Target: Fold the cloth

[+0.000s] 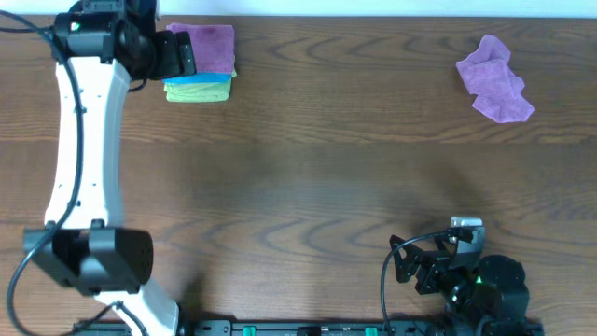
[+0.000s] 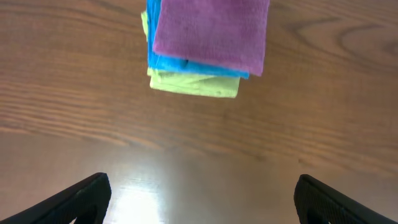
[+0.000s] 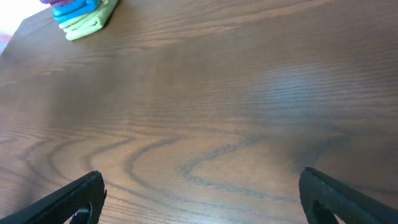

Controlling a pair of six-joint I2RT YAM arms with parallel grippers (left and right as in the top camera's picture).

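Left end effector, spread wide, hovers near the folded cloth.

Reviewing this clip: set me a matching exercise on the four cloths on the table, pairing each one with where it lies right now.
Things:
1. folded purple cloth
2. crumpled purple cloth
3. blue cloth
4. yellow-green cloth

Places:
A. bottom of the stack
B. alone, far back on the right side of the table
C. top of the stack
D. middle of the stack

Pairs: 1-C, 2-B, 3-D, 4-A
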